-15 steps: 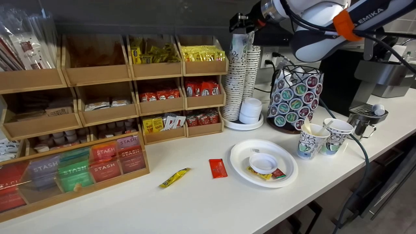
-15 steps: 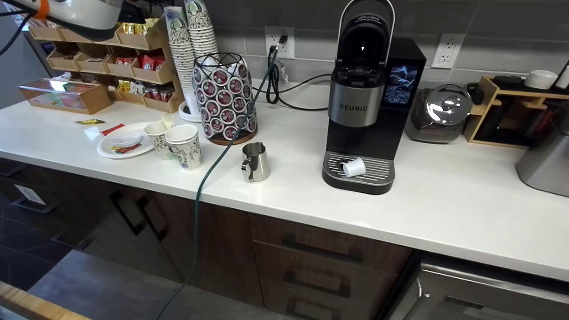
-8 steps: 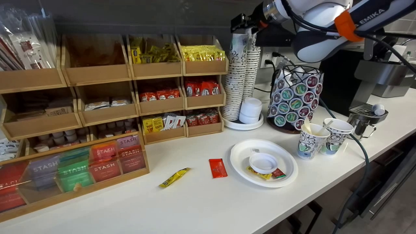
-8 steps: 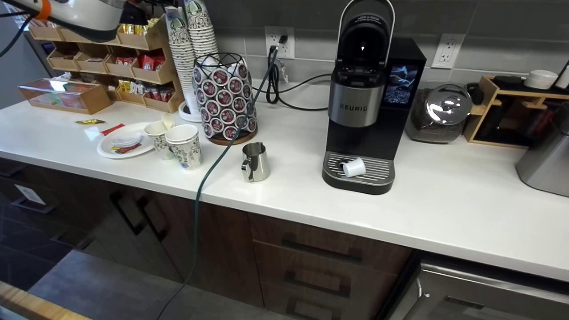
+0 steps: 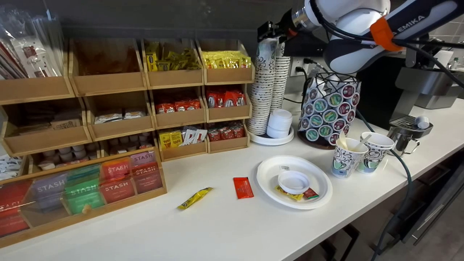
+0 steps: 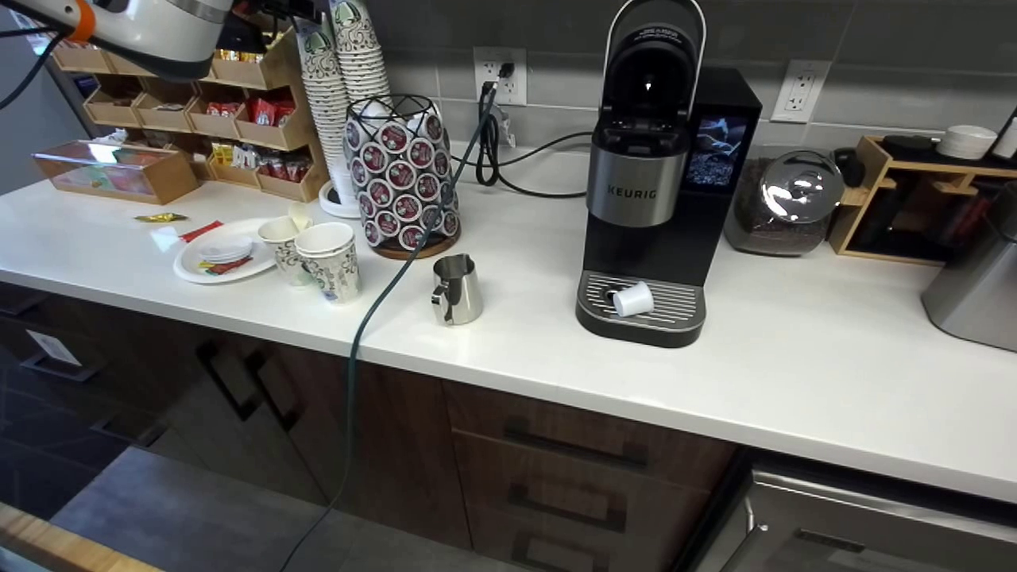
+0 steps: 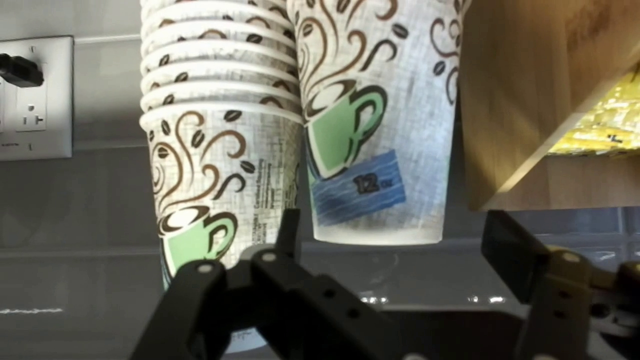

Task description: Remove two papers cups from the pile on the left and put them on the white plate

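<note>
Wrist view, and the gripper hangs unclenched, jaws spread wide, with the top paper cup showing between them, a gap on each side! Near nine o'clock of it, the taller column. Over to an exterior view: that cup crowns the pile, gripper at its twelve o'clock, and the white plate sits between five and six o'clock from the pile, a small white bowl and packets aboard.

The white arm (lettered "EMIKA") has an orange band, black cables and black fingers.
</note>
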Motion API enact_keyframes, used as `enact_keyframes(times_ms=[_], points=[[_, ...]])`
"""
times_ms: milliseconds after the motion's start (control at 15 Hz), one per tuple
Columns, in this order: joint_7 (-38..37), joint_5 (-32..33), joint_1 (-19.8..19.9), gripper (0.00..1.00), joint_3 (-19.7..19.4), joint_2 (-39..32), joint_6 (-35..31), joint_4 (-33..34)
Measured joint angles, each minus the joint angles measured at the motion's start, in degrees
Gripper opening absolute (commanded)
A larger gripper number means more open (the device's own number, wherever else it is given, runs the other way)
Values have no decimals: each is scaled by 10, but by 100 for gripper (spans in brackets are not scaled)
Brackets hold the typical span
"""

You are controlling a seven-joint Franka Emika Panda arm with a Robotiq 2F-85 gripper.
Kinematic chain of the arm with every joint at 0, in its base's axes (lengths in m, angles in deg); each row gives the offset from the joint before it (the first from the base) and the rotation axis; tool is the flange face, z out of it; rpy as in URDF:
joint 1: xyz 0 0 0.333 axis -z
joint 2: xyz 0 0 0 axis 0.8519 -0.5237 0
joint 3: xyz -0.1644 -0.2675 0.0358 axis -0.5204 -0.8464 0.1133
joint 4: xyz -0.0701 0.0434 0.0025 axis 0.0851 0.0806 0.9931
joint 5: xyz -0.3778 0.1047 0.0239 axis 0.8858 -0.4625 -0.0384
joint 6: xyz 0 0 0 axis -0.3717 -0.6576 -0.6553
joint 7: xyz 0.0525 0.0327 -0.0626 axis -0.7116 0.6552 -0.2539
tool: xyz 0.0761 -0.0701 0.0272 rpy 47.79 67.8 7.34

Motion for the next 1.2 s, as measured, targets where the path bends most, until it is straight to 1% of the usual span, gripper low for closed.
enact_keyframes(times_ms=[133,200,267,667,800,1000,1200], points=[[-3,-2,1,44,-2,-2,0,4],[-3,-2,1,38,-3,-4,0,6],[-4,-2,1,36,-5,-5,0,7],[-13,-3,-1,35,-12,-8,0,13],[-24,-9,-7,35,-26,-6,-6,14],[-34,-13,-18,35,-58,-1,-29,14],[-39,-14,-21,35,-73,3,-58,13]])
